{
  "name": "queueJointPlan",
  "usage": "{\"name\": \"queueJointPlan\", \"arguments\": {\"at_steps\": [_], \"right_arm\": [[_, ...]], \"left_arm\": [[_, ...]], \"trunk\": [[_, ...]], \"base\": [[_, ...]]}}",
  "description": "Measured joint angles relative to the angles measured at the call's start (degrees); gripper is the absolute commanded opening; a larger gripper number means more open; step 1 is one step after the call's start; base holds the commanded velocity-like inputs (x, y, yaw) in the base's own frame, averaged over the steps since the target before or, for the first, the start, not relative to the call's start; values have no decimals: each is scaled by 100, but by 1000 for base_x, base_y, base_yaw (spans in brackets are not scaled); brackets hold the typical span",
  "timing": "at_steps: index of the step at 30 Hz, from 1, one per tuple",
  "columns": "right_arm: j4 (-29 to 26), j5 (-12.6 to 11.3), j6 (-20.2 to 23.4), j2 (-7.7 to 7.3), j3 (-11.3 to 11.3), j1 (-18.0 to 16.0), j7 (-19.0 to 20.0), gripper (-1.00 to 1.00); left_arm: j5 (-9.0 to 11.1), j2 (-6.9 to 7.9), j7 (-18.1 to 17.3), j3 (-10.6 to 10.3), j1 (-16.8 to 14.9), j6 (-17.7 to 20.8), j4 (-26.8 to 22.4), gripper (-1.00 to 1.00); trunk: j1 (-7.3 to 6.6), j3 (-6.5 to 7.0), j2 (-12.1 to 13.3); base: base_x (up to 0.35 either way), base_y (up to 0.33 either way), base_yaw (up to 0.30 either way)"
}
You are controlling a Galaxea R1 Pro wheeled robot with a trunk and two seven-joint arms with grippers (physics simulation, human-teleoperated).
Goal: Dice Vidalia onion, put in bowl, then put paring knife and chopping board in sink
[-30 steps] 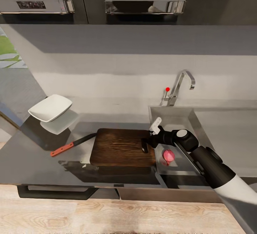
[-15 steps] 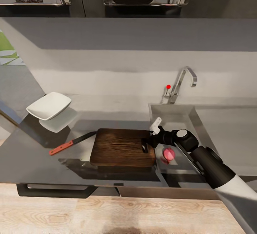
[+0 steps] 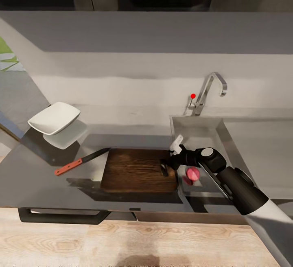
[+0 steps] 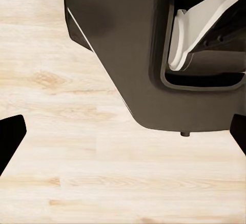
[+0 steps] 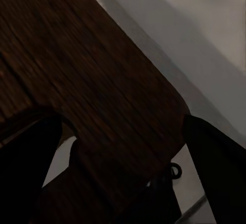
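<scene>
The right gripper (image 3: pixel 170 158) is holding the chopping board by its slotted end beside the sink (image 3: pixel 221 133), the onion (image 3: pixel 193 173) sitting inside.

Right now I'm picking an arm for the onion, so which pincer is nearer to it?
Right. The right pincer grips the chopping board's slot end, just beside the onion in the sink. The left pincer points down at the wooden floor, off the countertop.
</scene>
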Motion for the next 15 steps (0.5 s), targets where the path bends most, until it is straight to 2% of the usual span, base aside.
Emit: {"name": "queueJointPlan", "arguments": {"at_steps": [15], "right_arm": [[-148,71,-43,0,-26,-5,41,-100]], "left_arm": [[-16,0,0,9,1,0,0,100]], "trunk": [[-2,-136,-3]], "base": [[0,0,0]]}}
